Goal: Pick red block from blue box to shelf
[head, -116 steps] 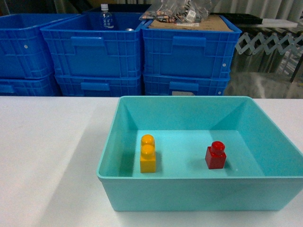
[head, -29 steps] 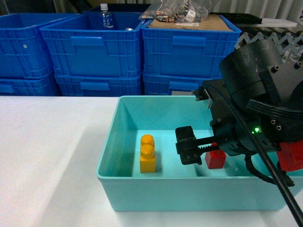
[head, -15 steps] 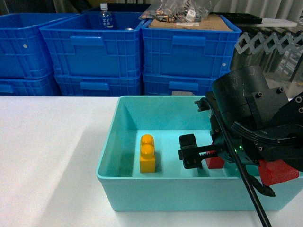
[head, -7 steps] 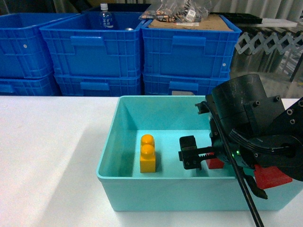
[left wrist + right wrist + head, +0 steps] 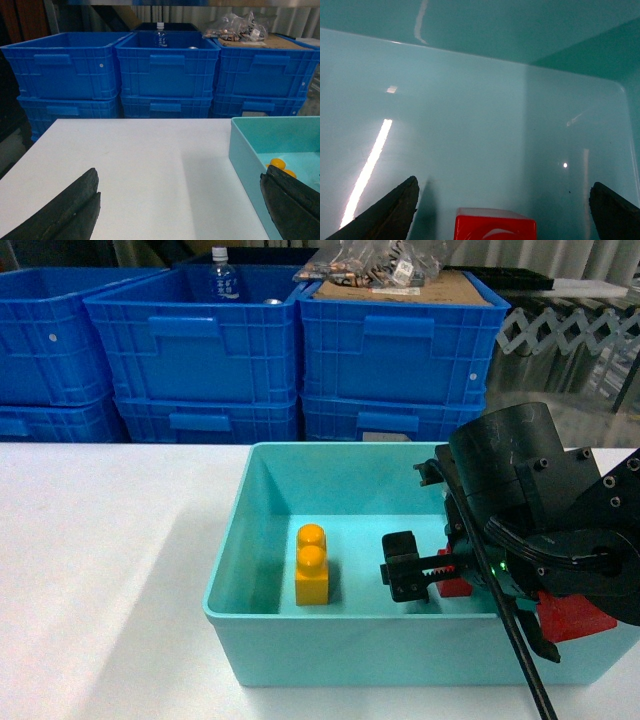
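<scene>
The right gripper sits low inside the blue box, jaws spread wide with the red block between them, apparently untouched. The left gripper hangs spread above the desk.

The box sat on the table, toward its right side. Inside it, the taller brick stood at about nine o'clock from the floor's middle, and the block at about three o'clock, well apart. The right gripper reached into the box from the right, with the block between its fingers, apparently untouched. Behind the table, at twelve o'clock, stacked crates stood side by side. The left gripper hung over the table, left of the box.
</scene>
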Robot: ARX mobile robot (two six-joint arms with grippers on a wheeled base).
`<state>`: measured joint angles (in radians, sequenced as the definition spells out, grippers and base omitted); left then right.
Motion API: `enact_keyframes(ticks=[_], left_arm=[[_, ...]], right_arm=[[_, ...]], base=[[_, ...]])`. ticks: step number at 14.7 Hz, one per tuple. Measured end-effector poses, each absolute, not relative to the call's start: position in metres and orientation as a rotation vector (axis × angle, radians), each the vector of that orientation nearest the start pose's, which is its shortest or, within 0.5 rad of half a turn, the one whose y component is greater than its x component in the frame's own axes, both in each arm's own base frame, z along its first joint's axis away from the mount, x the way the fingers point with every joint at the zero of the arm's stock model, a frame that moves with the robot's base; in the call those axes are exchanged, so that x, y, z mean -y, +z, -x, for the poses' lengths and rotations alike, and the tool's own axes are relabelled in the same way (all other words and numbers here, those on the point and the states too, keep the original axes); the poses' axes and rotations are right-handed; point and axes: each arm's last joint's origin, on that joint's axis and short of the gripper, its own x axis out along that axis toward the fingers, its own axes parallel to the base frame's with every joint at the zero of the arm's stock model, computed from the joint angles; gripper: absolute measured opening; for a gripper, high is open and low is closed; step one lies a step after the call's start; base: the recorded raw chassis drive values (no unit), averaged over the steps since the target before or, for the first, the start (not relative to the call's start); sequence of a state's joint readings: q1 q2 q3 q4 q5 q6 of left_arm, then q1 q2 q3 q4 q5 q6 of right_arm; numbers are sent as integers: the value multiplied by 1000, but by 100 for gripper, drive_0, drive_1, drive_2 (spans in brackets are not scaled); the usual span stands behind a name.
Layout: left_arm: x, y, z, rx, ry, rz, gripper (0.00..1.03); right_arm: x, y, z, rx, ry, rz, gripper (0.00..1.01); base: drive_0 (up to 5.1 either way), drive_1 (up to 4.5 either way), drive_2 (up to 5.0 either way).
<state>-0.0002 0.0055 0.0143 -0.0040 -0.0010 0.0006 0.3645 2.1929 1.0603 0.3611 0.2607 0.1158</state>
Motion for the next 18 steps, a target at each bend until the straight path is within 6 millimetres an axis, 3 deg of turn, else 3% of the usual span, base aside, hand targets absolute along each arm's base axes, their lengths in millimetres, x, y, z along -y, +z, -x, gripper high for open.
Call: enact_keyframes(ticks=[1, 3, 7, 13, 18], left_arm=[[0, 168, -97, 5, 1, -1, 98], [0, 168, -97, 4, 1, -1, 98], [0, 168, -97, 5, 1, -1, 98], [0, 168, -97, 5, 1, -1, 98], [0, 168, -97, 5, 1, -1, 98]], right_arm=[[-137, 56, -378, -728, 59, 126, 97], [-137, 55, -377, -731, 63, 128, 79], [-137, 55, -377, -729, 63, 126, 34], [-136, 54, -375, -706, 66, 123, 30], [-132, 114, -370, -571, 138, 85, 30]], base=[[0, 0, 0], [0, 0, 0], [0, 0, 0], [0, 0, 0], [0, 0, 0]])
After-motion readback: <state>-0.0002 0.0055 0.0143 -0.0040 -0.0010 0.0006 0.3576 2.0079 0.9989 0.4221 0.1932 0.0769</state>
